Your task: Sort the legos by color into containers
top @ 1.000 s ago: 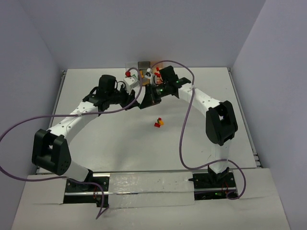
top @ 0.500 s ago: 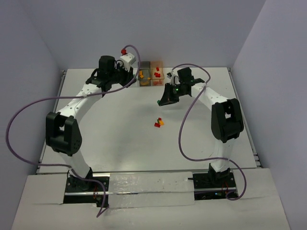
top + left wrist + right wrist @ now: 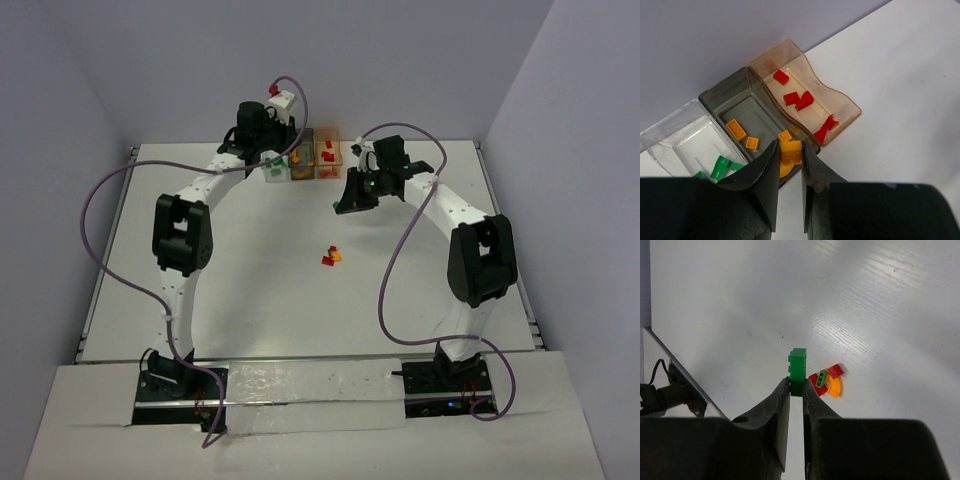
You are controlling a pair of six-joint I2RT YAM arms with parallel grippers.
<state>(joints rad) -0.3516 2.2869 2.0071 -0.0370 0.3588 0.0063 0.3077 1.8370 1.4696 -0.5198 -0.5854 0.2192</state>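
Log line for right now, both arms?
left gripper shut on yellow brick over grey box | right gripper shut on green brick above table | loose brick pile on table

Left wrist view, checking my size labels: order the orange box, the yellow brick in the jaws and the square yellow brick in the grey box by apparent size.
1. Orange box.
2. Yellow brick in the jaws, partly hidden; it is nearer the camera, so unsure.
3. Square yellow brick.
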